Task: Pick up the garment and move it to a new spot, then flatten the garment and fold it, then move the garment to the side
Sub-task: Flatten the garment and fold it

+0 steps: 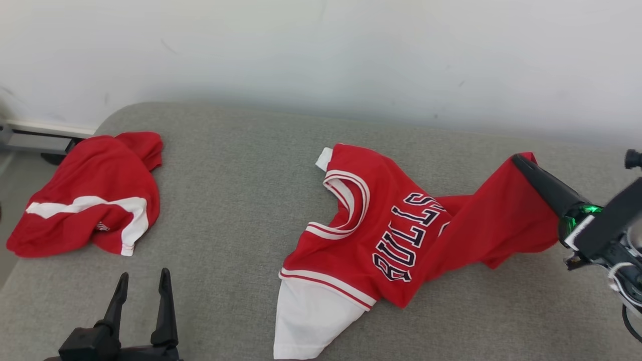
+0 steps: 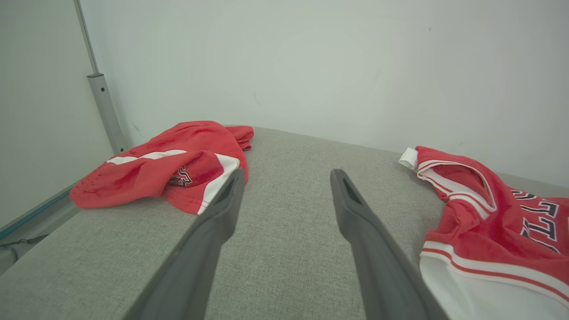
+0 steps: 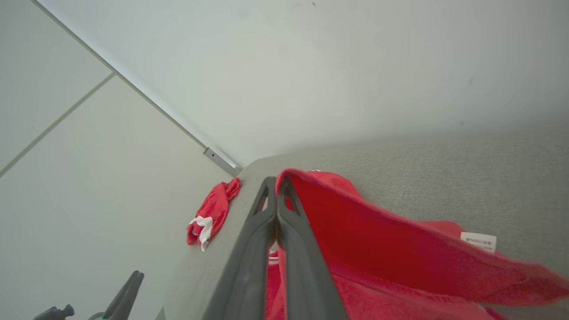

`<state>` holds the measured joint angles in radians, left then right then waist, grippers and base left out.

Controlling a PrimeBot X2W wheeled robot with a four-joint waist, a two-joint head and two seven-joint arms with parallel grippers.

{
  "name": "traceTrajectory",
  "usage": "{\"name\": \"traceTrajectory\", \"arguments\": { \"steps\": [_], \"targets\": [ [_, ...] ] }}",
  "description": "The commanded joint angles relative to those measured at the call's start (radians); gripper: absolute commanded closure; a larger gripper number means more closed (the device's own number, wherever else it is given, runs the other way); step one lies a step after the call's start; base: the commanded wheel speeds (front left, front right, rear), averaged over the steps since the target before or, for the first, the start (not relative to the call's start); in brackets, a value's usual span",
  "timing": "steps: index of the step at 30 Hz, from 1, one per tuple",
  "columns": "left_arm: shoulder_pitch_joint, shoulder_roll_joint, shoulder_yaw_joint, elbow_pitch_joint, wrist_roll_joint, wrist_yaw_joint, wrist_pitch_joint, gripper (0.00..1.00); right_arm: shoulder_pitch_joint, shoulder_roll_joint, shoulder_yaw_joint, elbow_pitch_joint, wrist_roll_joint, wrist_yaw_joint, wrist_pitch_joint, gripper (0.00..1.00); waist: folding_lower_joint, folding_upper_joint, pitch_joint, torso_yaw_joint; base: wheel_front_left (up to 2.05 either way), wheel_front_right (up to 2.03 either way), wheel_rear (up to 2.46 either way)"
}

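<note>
A red jersey (image 1: 391,225) with dark lettering, white trim and a white panel lies crumpled on the grey cushioned surface (image 1: 235,200), right of centre. My right gripper (image 1: 519,159) is shut on the jersey's red hem and holds that end lifted off the surface at the right. In the right wrist view the closed fingertips (image 3: 275,182) pinch the fabric edge (image 3: 378,249), which drapes away to the right. My left gripper (image 1: 143,281) stands open at the lower left with nothing between its fingers (image 2: 222,213). It is well apart from the jersey (image 2: 489,222).
A second red garment with a white stripe (image 1: 95,195) lies bunched at the surface's far left corner (image 2: 169,164). A pale wall runs behind the surface. A metal rail (image 1: 30,140) sits past the left edge. Bare grey fabric lies between the two garments.
</note>
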<state>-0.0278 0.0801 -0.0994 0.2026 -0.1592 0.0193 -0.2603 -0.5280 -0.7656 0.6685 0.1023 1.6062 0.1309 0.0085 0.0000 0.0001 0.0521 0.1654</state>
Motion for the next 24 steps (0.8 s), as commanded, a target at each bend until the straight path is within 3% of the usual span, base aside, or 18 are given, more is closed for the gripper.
{"name": "traceTrajectory", "arguments": {
  "steps": [1,7,12,20,24],
  "targets": [
    [0.005,0.010,0.003,0.001,-0.005,0.000,-0.006,0.00,0.013,-0.006,-0.005,-0.014,0.016,0.000,-0.003,1.00,0.0000,-0.0001,-0.005,-0.012,0.00,0.00,0.00],
    [-0.007,0.008,-0.002,-0.004,-0.004,-0.002,-0.006,0.00,0.191,-0.147,-0.045,-0.243,0.109,0.000,0.030,1.00,0.0000,-0.0001,0.002,-0.040,0.00,0.00,0.00],
    [-0.013,0.007,-0.005,-0.013,0.000,0.005,-0.006,0.00,0.329,-0.248,-0.071,-0.345,0.164,0.000,0.000,1.00,0.0000,-0.0001,0.021,-0.065,0.00,0.00,0.00],
    [-0.034,0.012,-0.003,0.000,-0.003,-0.005,-0.006,0.00,0.501,-0.393,-0.147,-0.387,0.248,0.000,-0.080,1.00,0.0000,-0.0001,0.038,-0.084,0.00,0.00,0.00],
    [-0.041,0.008,-0.008,0.003,0.000,-0.006,-0.006,0.00,0.525,-0.398,-0.153,-0.355,0.225,0.000,-0.115,1.00,0.0000,-0.0001,0.042,-0.081,0.00,0.00,0.00]
  ]
}}
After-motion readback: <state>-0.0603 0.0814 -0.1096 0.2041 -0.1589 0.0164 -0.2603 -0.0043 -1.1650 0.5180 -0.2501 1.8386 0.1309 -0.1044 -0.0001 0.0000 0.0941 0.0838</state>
